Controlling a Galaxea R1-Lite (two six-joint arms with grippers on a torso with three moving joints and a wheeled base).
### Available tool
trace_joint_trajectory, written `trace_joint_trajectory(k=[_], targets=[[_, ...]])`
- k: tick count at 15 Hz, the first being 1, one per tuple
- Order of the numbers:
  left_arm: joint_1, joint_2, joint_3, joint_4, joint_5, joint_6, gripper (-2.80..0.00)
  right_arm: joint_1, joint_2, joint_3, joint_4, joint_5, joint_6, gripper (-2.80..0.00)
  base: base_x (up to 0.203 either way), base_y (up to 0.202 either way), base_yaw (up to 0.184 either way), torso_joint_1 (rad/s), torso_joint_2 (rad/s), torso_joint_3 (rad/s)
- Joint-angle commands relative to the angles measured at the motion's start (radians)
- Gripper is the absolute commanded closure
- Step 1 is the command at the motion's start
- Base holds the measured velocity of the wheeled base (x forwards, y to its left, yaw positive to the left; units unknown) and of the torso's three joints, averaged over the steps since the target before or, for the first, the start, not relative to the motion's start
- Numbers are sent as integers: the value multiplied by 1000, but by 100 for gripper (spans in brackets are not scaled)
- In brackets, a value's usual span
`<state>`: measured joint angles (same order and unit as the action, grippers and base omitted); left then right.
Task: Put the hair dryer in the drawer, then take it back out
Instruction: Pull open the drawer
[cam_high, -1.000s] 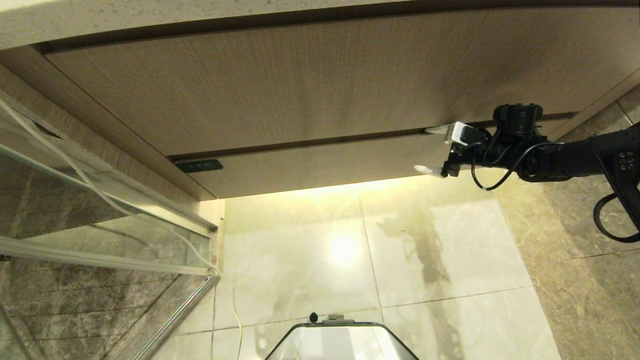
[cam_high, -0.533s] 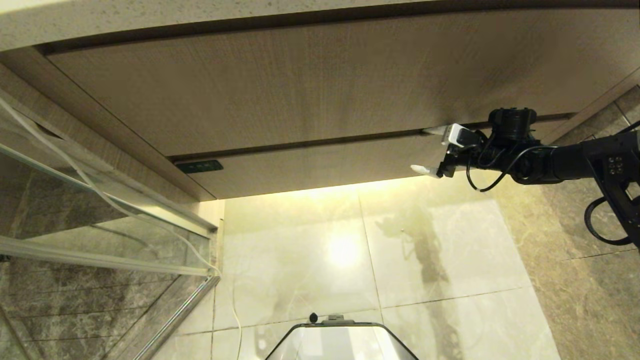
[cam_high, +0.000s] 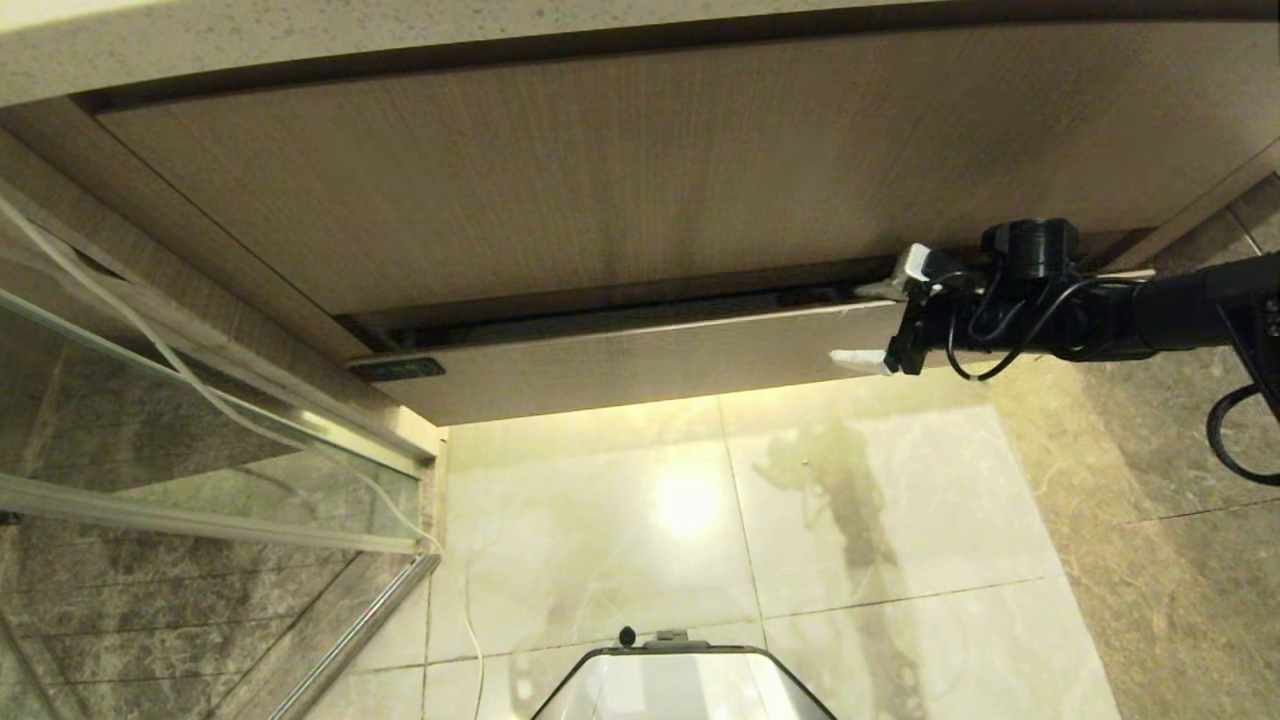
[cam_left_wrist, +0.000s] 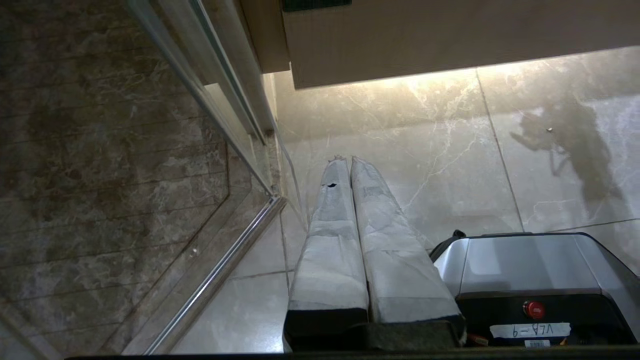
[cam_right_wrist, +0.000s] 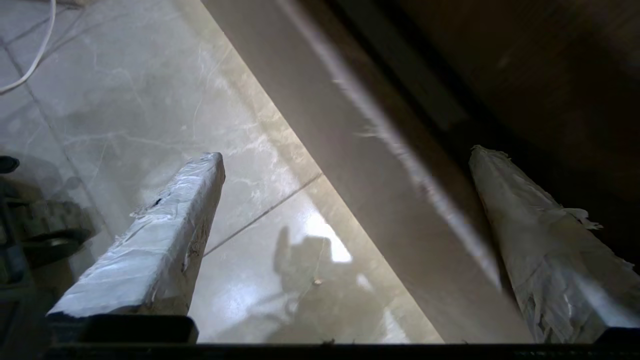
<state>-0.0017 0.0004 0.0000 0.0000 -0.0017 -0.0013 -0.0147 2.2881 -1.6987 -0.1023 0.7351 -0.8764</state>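
Straddling drawer (cam_high: 640, 360) front, right gripper (cam_high: 872, 322) fingers spread wide; drawer slightly ajar, contents hidden.

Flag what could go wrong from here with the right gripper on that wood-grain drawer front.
1. The open right gripper straddles the wide light wood-grain drawer front without clamping it; one finger hooks the top edge near the right end, so it could slip off mid-pull.
2. Pulling at the right end only, with the dark gap just opening, may rack the drawer and jam it.
3. The white hair dryer is not in any view, and the left gripper is parked shut beside the glass shower door.
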Motion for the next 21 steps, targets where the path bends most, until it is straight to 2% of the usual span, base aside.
trace_joint_trajectory(k=[1,2,3,4,5,10,12,16,18,21], targets=[[0,0,0,0,0,0,0,1,2,-2,-11,7,-7,-280,0,0,0,0,0,0],[0,0,1,0,1,0,0,1,1,-1,-9,5,-5,-280,0,0,0,0,0,0],[0,0,2,0,2,0,0,-1,-22,24,7,-27,54,-280,0,0,0,0,0,0],[0,0,2,0,2,0,0,-3,-63,55,23,-60,148,-280,0,0,0,0,0,0],[0,0,2,0,2,0,0,-4,-73,68,35,-80,174,-280,0,0,0,0,0,0],[0,0,2,0,2,0,0,-4,-73,68,35,-80,174,-280,0,0,0,0,0,0],[0,0,2,0,0,0,0,-10,-107,101,91,-104,201,-280,0,0,0,0,0,0],[0,0,2,2,0,0,0,-32,-402,228,275,-168,277,-280,0,0,0,0,0,0],[0,0,2,2,0,0,0,-57,-530,306,323,-186,297,-280,0,0,0,0,0,0],[0,0,2,0,2,0,0,-85,-607,392,354,-194,306,-280,0,0,0,0,0,0]])
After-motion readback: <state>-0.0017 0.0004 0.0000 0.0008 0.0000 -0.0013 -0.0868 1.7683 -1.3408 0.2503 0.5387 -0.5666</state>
